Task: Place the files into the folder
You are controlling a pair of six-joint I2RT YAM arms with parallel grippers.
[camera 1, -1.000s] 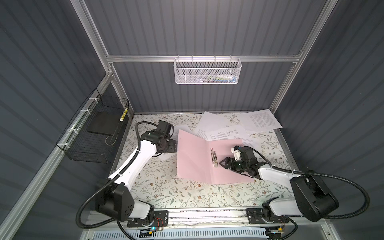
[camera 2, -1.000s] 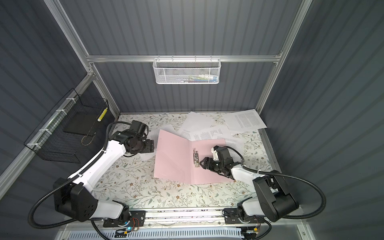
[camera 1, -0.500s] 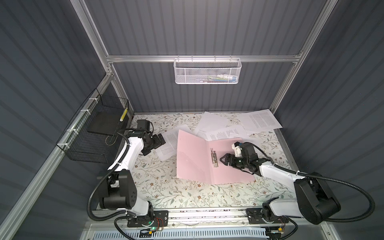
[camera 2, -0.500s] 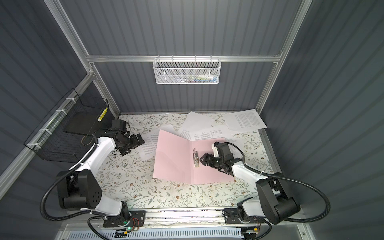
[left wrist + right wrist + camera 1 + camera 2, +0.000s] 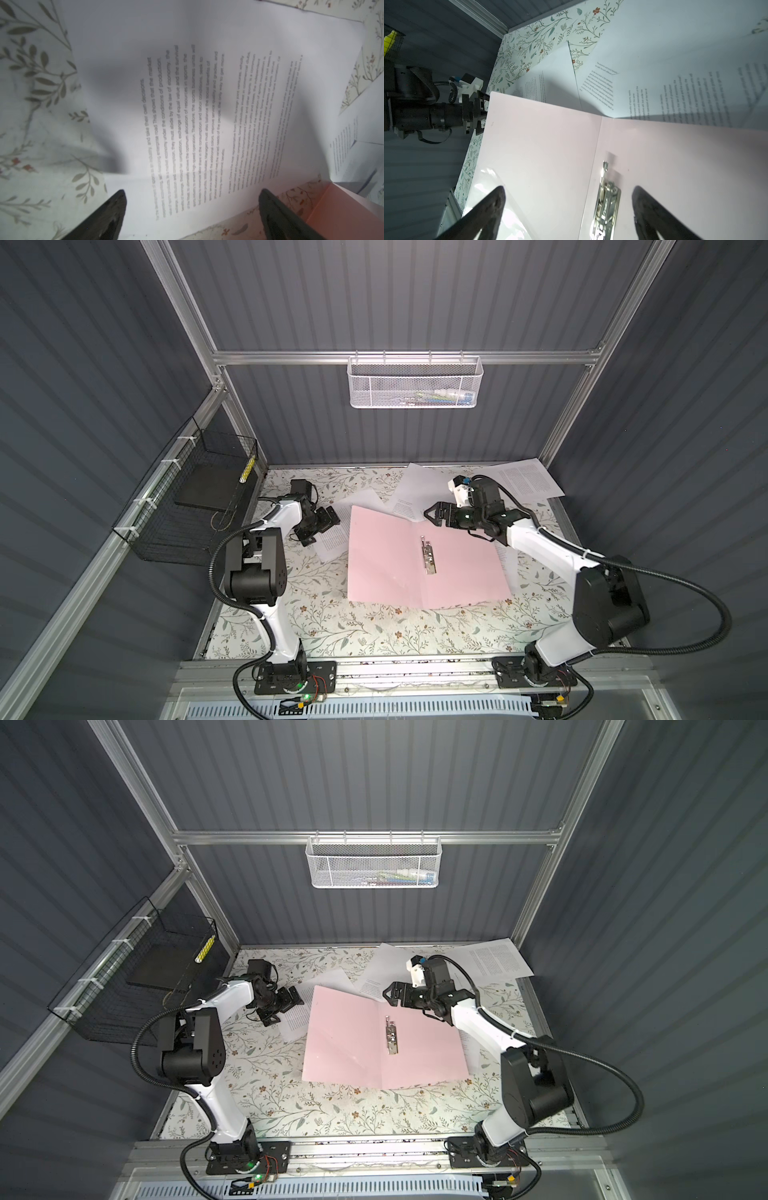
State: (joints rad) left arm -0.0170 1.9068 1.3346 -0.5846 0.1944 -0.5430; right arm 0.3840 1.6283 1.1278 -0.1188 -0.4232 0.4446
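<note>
Pink folder lies open at the centre of the floral table, metal clip beside its spine. Files lie scattered outside it, from 9 to 2 o'clock. Left gripper, jaws spread and empty, over the 9 o'clock sheet. Right gripper, jaws spread and empty, above the folder's 12 o'clock edge.

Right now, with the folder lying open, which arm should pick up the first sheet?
Left, probably: the left gripper is open directly over a printed sheet beside the folder. The right gripper, also open, sits over the folder's far edge.
</note>
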